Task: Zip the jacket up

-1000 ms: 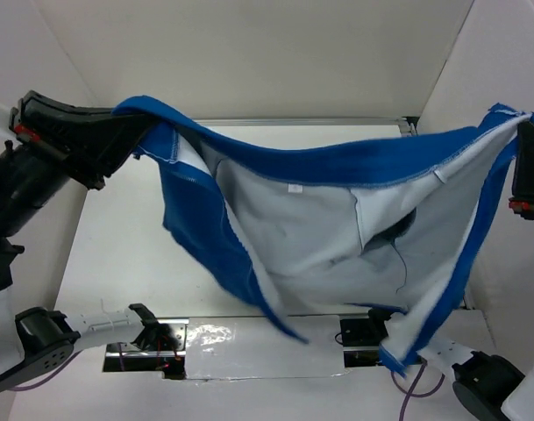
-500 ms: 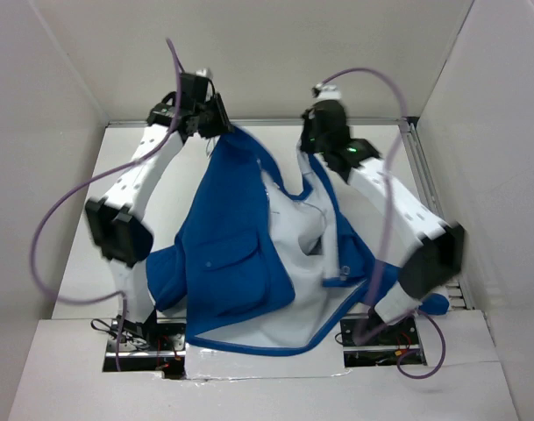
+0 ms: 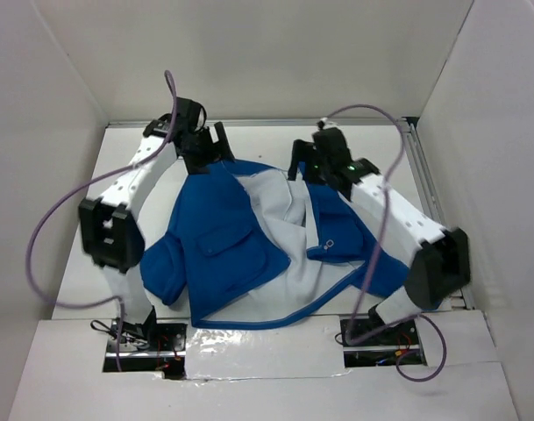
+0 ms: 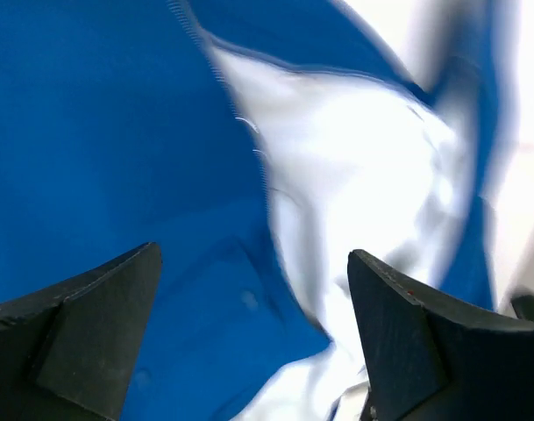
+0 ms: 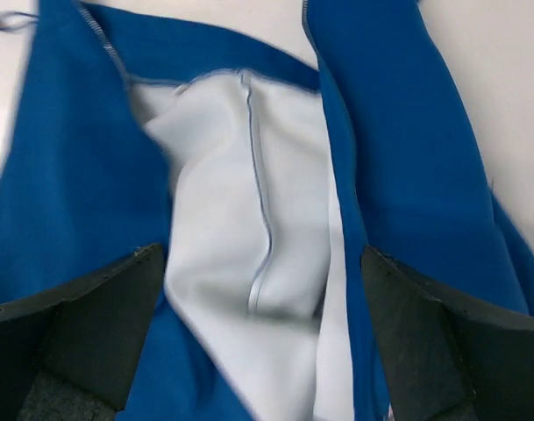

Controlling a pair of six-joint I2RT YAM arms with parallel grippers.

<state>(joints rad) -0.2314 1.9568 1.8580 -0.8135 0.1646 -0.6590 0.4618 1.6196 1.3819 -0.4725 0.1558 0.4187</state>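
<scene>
While both pincers gape, jacket lies unzipped

Where the left pincer (image 3: 205,145) sits at the far-left end of the collar, its jaws stand wide apart and grip nothing; its wrist view looks down on blue cloth and pale lining (image 3: 284,232). Spread on the worktop (image 3: 267,139), the jacket (image 3: 223,263) lies with its front panels apart, a flap pocket (image 3: 219,244) on the left panel and the lining bared in the middle. At the collar's right end the right pincer (image 3: 300,162) is likewise open and empty
</scene>
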